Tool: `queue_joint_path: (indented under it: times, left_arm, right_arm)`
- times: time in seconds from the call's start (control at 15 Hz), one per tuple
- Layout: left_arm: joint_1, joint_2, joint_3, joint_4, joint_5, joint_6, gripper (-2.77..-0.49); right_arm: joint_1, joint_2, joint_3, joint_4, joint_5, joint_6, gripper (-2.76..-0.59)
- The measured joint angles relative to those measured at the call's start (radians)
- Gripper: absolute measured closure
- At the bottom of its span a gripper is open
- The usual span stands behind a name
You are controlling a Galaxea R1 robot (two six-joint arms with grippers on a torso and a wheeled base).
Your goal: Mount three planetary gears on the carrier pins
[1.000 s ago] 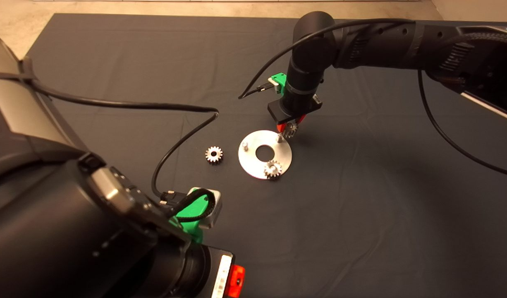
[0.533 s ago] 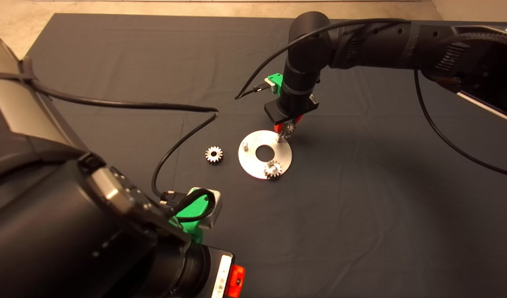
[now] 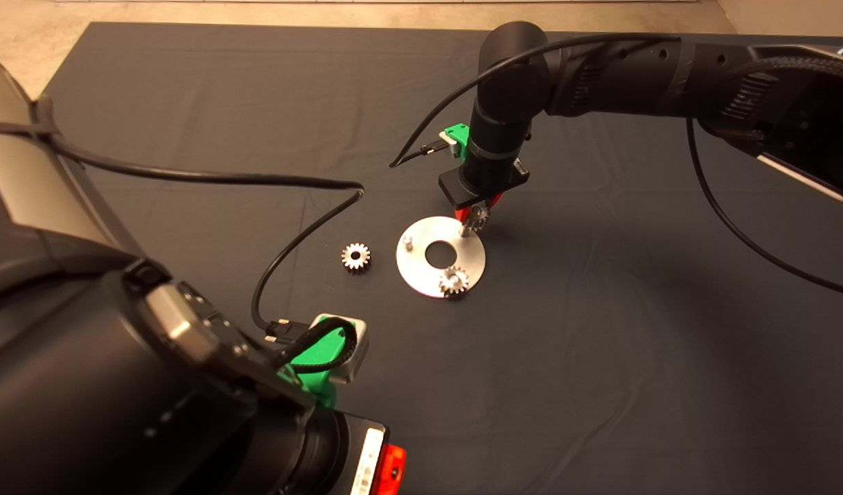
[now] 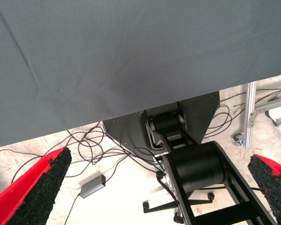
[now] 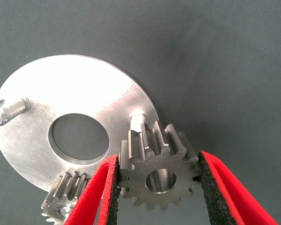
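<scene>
Here the right gripper (image 5: 159,187), its pads pinched on a planetary gear (image 5: 158,171), hangs just above a bare carrier pin (image 5: 137,119) at the disc (image 3: 421,271) edge, bore slightly off the stud's upright axis, while the left gripper (image 4: 154,187) waits open.

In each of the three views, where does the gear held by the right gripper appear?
Head view: the held gear sits between the right gripper's red fingers at the far right rim of the silver disc.
Right wrist view: the gear fills the lower centre, clamped between both pads.
Left wrist view: not in it.
Shared landmark: the pin just beside the gear.
</scene>
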Motion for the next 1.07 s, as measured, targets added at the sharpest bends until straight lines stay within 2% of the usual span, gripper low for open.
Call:
queue_joint_path:
  times: [0.47, 1.07]
  left_arm:
    - [0.0, 0.0, 0.0, 0.0, 0.0, -0.003, -2.77]
    - [0.0, 0.0, 0.0, 0.0, 0.0, -0.003, -2.77]
  right_arm:
    - [-0.002, 0.0, -0.009, 0.0, 0.0, -0.004, -1.05]
    - [-0.026, 0.0, -0.009, 0.0, 0.0, -0.003, -1.05]
